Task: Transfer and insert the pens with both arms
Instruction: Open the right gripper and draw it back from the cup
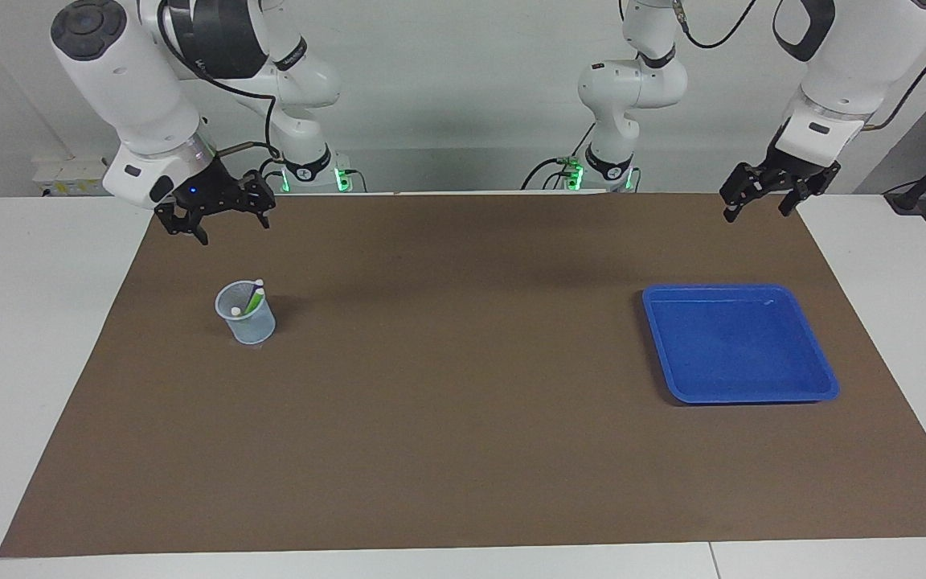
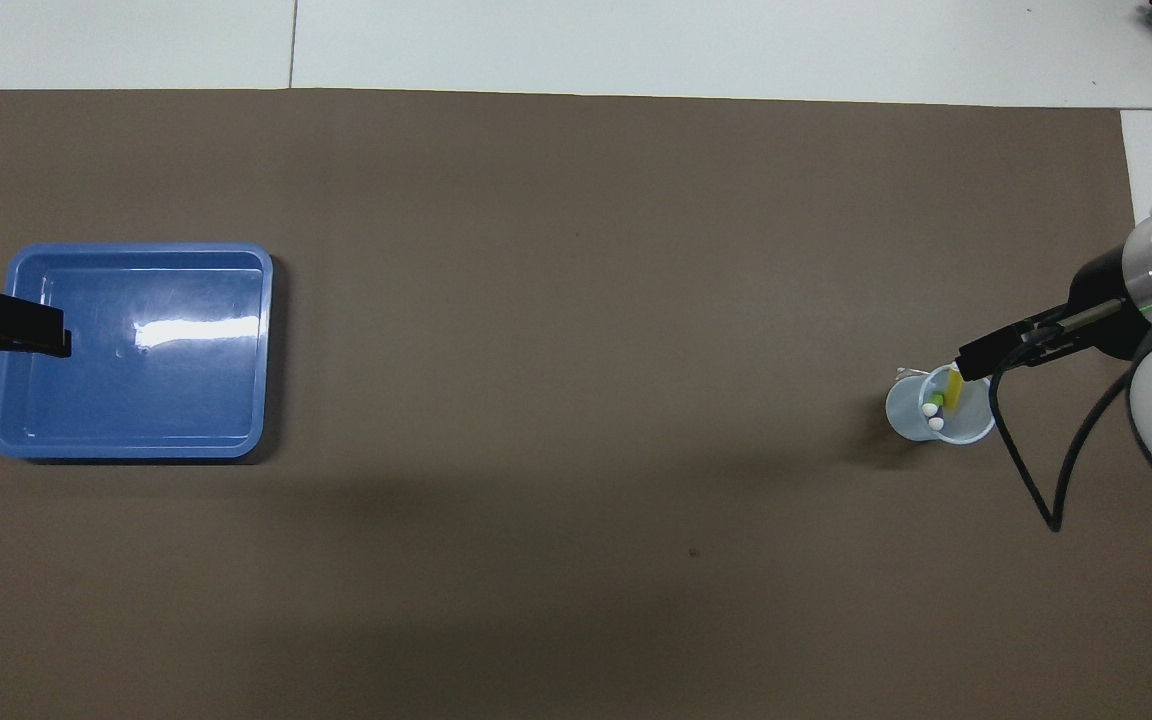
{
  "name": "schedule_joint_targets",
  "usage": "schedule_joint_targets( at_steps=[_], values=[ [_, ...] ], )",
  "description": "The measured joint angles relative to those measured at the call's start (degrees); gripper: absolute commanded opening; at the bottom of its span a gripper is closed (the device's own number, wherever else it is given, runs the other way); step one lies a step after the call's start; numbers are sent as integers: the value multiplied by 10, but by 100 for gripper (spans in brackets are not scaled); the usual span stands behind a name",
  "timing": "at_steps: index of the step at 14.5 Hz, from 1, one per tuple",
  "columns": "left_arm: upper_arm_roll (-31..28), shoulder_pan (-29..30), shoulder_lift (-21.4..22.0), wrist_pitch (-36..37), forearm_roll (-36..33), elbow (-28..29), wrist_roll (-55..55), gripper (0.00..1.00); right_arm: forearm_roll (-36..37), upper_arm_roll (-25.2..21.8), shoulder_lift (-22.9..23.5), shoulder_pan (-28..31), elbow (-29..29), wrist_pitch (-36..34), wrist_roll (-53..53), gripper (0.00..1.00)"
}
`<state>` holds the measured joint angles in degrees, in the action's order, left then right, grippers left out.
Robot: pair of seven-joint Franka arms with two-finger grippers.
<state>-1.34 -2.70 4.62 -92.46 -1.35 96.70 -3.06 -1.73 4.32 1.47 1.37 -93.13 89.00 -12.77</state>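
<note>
With pens (image 1: 252, 299) already in the cup (image 1: 246, 322), both open, empty grippers — right (image 1: 219, 219) upper left, left (image 1: 759, 199) upper right — should retreat upward.

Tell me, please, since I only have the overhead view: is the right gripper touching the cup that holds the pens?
Observer: No. The right gripper hangs well above the cup, with clear air between them.
Operator: Is it open?
Observer: Yes, its fingers are spread wide and hold nothing.
Operator: And the left gripper, which I see at the tray's edge?
Observer: The left gripper is also high up, open and empty, nowhere near touching the tray.
</note>
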Motion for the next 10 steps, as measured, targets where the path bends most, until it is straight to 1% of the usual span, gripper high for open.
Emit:
schedule_joint_targets(
  at_steps=[6, 10],
  values=[
    [-3, 0, 0, 0, 0, 0, 0, 100, 0, -1, -4, -1, 2, 4, 2, 100],
    [-4, 0, 0, 0, 6, 0, 0, 100, 1, -11, -10, -5, 13, -11, 2, 100]
  ],
)
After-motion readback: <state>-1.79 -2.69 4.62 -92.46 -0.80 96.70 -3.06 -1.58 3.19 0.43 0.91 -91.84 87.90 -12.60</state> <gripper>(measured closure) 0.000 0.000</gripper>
